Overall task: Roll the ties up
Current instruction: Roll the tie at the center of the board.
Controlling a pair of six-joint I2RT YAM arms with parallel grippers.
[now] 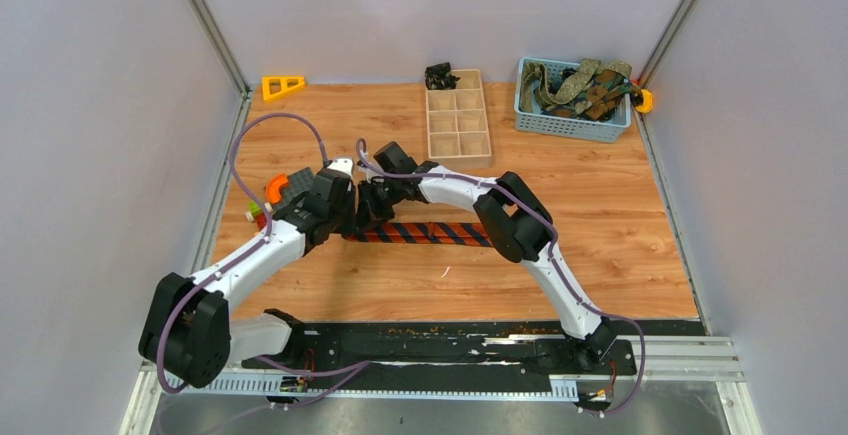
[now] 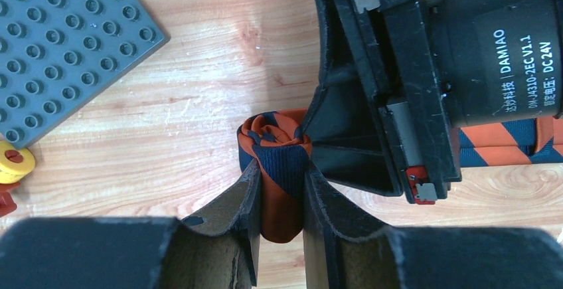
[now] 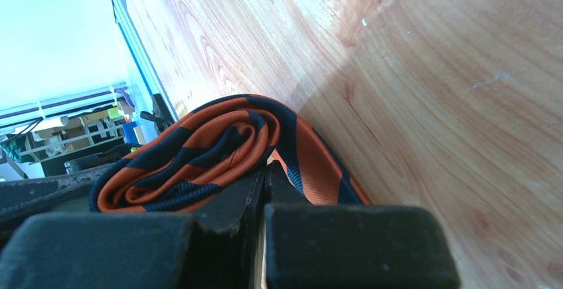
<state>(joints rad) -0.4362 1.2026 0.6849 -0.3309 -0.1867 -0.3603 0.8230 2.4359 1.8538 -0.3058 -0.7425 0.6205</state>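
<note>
The orange and navy striped tie (image 1: 430,233) lies flat across the middle of the table, its left end rolled into a small coil (image 2: 275,136). My left gripper (image 2: 279,177) is shut on that coil, squeezing it from both sides. My right gripper (image 3: 266,168) is shut, fingers pressed together with no fabric seen between them. Its tips are tucked against the coil's inner folds (image 3: 192,149). In the top view the two grippers (image 1: 335,205) (image 1: 375,203) meet at the tie's left end. More ties, olive and brown patterned, sit in a blue basket (image 1: 572,125).
A wooden divided box (image 1: 458,120) stands at the back centre, with a dark bundle (image 1: 440,76) at its far corner. A grey studded baseplate (image 2: 66,43) and a yellow brick (image 2: 14,161) lie just left of the coil. A yellow triangle (image 1: 283,85) rests at the back left.
</note>
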